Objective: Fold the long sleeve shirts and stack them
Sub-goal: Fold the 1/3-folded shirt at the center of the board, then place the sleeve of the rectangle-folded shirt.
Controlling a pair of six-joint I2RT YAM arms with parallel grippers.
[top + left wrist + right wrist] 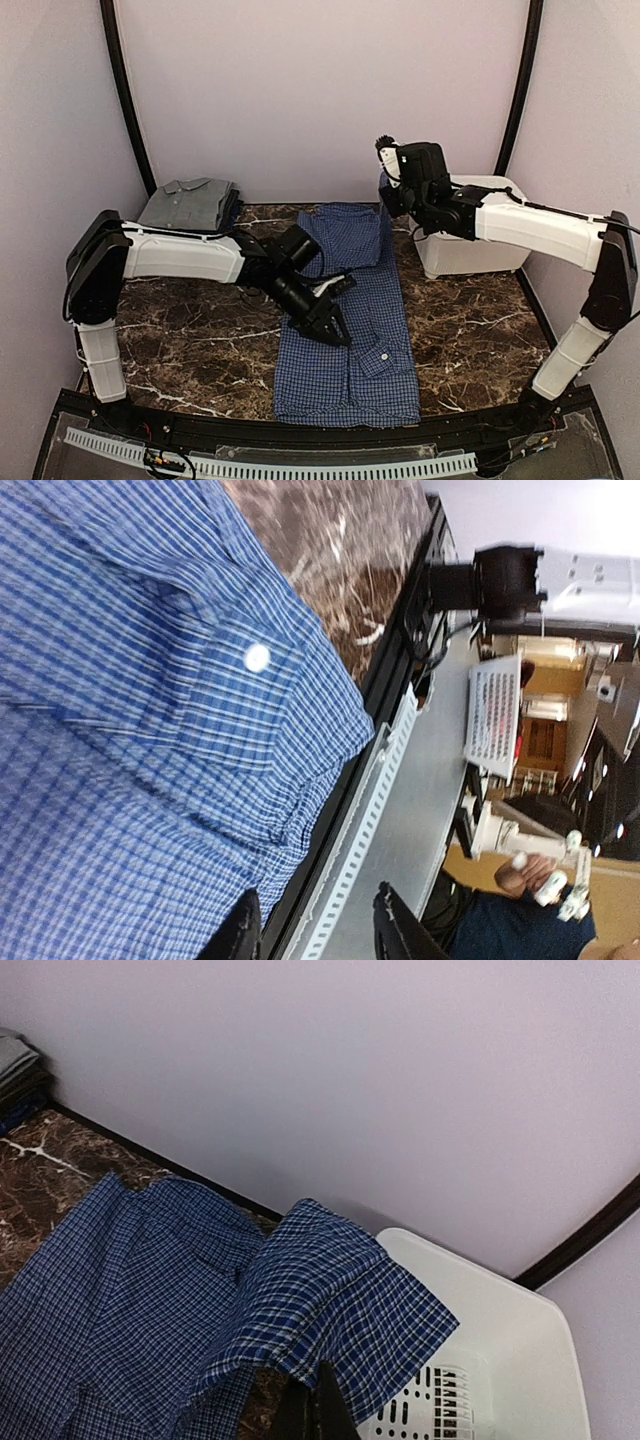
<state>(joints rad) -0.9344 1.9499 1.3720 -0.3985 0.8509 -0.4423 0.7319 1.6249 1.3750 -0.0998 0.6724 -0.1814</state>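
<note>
Down the middle of the table, from far edge to near edge, lay the blue shirt, mostly flat. Above its left side hung the left gripper, jaws partly apart and gripping nothing. By the white tub in the far right corner, the right gripper pinched a raised sleeve of it. The grey shirt sat folded in the far left corner.

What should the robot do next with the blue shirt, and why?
Probably the right pincer should carry the part of the blue shirt it pinches inward and lay it on the shirt's body. That flap hangs lifted near the white tub, while the left pincer stands open, holding nothing.
</note>
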